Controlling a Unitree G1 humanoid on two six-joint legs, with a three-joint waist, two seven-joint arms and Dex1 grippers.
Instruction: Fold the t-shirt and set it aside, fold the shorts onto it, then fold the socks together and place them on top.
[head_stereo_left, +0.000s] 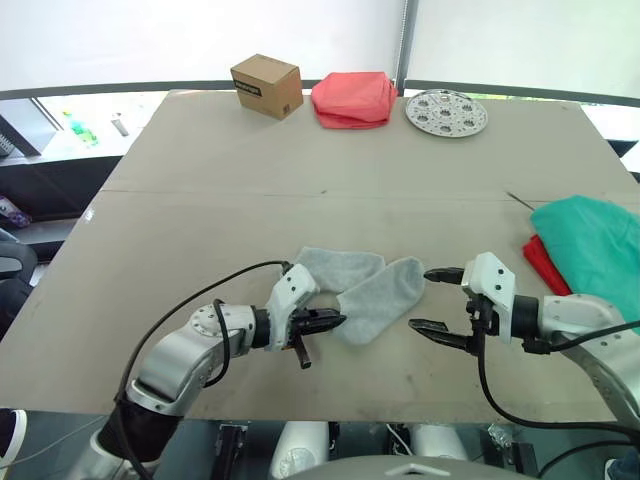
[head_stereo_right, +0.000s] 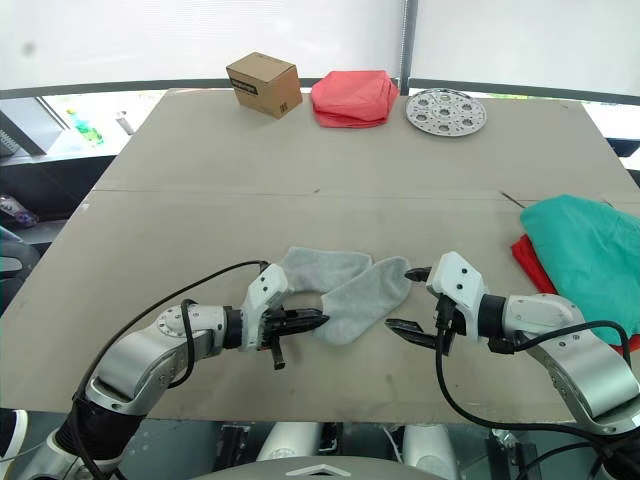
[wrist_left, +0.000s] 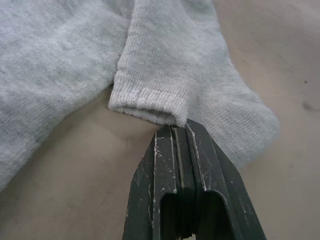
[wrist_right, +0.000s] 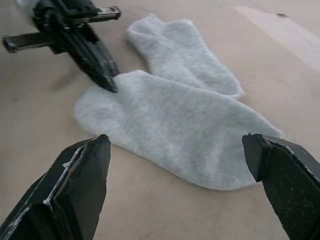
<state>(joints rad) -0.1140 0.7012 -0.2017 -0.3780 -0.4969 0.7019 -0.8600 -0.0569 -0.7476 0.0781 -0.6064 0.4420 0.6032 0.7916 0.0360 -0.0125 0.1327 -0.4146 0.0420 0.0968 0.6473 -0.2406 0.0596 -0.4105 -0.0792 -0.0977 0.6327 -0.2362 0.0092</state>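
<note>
- Viewing the socks (head_stereo_left: 365, 288) lying overlapped near the tabletop (head_stereo_left: 300, 170) front edge, between my pincers
- Left pincer (head_stereo_left: 335, 321) pressed together, tip touching a sock cuff
- Right pincer (head_stereo_left: 432, 298) spread wide, just beside the sock toe
- Shorts (head_stereo_left: 595, 250) lie over the t-shirt (head_stereo_left: 545, 262) at right edge

You have a wide tan table (head_stereo_left: 200, 160) in front of you, its top crossed by a thin seam from side to side. Along its far edge sit a small cardboard box (head_stereo_left: 266, 86), a folded salmon-pink cloth (head_stereo_left: 352, 99) and a round perforated metal plate (head_stereo_left: 447, 111). Behind them a pale wall (head_stereo_left: 200, 40) is lit bright white, split by a grey upright post (head_stereo_left: 405, 45)
</note>
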